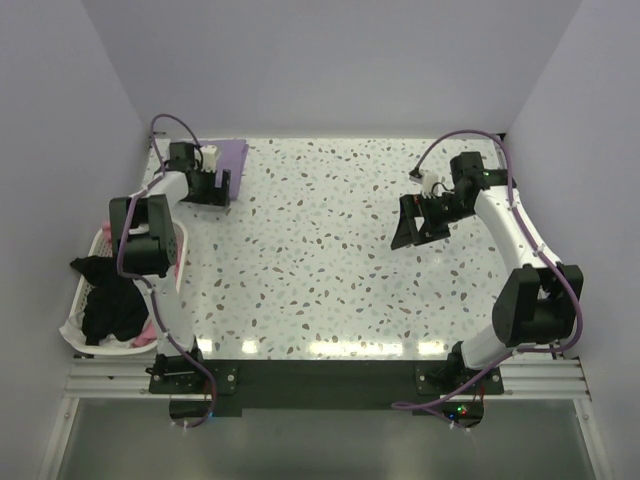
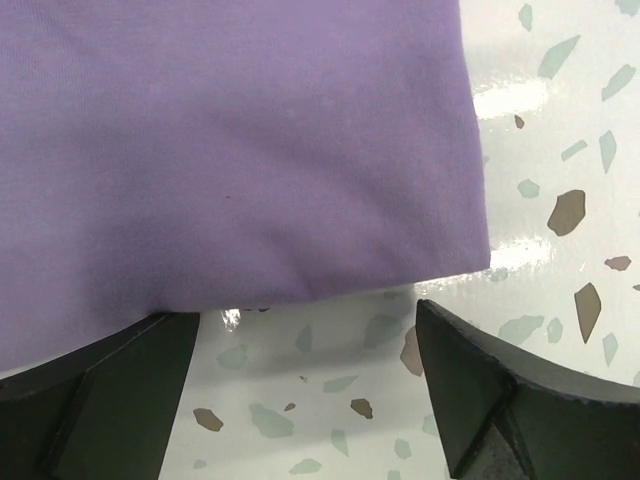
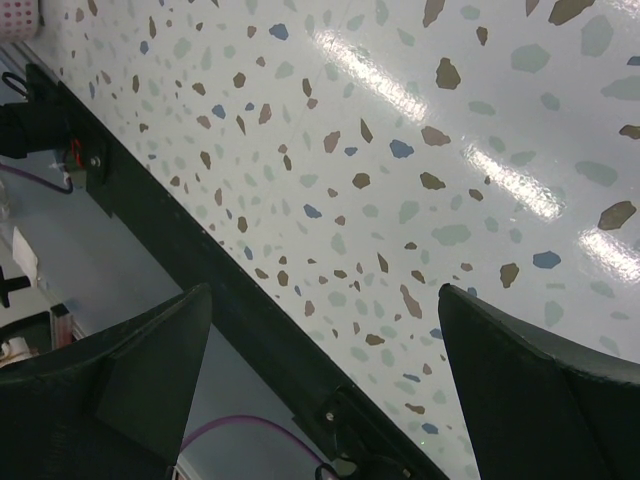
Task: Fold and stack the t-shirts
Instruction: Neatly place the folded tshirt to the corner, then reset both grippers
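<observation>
Top external view: a lilac-purple shirt (image 1: 234, 158) lies folded into a small flat rectangle at the far left corner of the table (image 1: 330, 250). The left gripper (image 1: 208, 188) hovers just at its near side, jaws spread wide and holding nothing. The right gripper (image 1: 418, 228) hangs over the right side of the table, well apart from any cloth, also wide open and empty. Beside the table's left edge sits a white basket (image 1: 72, 335). A black shirt (image 1: 108, 295) is heaped in it and spills over the rim, and a bit of pink cloth (image 1: 150, 330) shows below it.

Left wrist view: the purple shirt fills the upper part of the picture, smooth, with a neat folded edge and corner. The two dark fingers (image 2: 510, 400) stand wide apart at the near edge with nothing between them. Whether the other finger's tip touches the cloth cannot be told.

Right wrist view: between the widely parted fingers there is only speckled tabletop and the dark rail along its near edge.

Judged from this, one shirt looks folded and set down as the base of the stack. The black and pink ones in the basket are not yet folded, so most of the job seems to remain.
</observation>
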Robot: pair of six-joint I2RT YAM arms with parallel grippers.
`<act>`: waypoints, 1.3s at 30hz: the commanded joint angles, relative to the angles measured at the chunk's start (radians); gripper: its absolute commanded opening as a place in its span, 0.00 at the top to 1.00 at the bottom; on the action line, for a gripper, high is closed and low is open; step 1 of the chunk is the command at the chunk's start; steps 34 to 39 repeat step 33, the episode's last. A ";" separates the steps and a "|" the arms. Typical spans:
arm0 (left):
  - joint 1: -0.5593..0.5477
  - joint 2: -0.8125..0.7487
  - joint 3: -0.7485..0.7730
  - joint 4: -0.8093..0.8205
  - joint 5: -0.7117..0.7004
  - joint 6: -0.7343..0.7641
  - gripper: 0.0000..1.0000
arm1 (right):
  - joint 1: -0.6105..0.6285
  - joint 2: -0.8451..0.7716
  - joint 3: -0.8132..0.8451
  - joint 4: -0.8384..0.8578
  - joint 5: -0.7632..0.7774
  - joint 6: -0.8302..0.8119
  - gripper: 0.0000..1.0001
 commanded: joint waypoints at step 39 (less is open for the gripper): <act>-0.204 -1.159 -0.513 -0.214 0.229 -0.014 0.00 | -0.006 -0.445 -0.229 0.104 0.229 -0.006 0.01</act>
